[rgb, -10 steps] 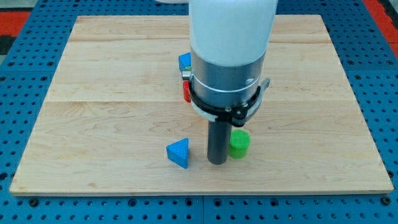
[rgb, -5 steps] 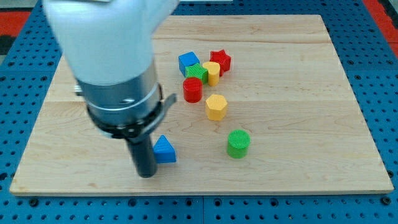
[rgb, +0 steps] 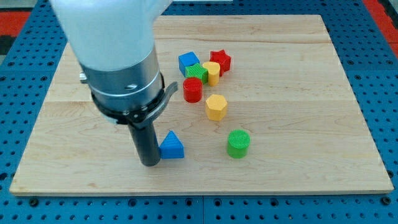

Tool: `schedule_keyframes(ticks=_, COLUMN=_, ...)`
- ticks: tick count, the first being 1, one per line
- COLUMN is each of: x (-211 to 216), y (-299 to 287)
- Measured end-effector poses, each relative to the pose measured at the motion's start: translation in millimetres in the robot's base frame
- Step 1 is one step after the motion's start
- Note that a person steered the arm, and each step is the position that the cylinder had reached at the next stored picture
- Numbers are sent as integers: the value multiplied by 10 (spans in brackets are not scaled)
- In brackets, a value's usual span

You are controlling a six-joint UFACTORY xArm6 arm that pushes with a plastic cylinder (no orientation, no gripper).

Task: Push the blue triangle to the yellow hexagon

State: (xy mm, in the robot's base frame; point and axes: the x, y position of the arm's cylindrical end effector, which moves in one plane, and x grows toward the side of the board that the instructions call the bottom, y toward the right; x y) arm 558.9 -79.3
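Note:
The blue triangle [rgb: 171, 146] lies on the wooden board near the view's bottom, left of centre. My tip [rgb: 150, 163] stands right against its left side, touching it. The yellow hexagon [rgb: 216, 107] lies up and to the right of the triangle, well apart from it.
A green cylinder [rgb: 238, 143] stands right of the triangle. A red cylinder [rgb: 193, 89] lies just up-left of the hexagon. Above them cluster a blue cube [rgb: 188, 62], a green block [rgb: 198, 72], a yellow block [rgb: 212, 72] and a red star [rgb: 220, 61].
My tip swung from the triangle's right side to its left, and has since moved slightly right, pushing the blue triangle a little to the right.

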Motion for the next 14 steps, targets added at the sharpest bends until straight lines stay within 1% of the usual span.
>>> schedule_keyframes(ticks=2, x=-290, y=377)
schedule_keyframes(ticks=5, x=46, y=280)
schedule_keyframes(ticks=6, x=79, y=409)
schedule_keyframes(ticks=7, x=-43, y=537)
schedule_keyframes(ticks=9, x=-379, y=537)
schedule_keyframes(ticks=10, x=-462, y=536)
schedule_keyframes(ticks=11, x=-434, y=513)
schedule_keyframes(ticks=12, x=-199, y=528)
schedule_keyframes(ticks=13, x=-62, y=663)
schedule_keyframes(ticks=14, x=-153, y=762)
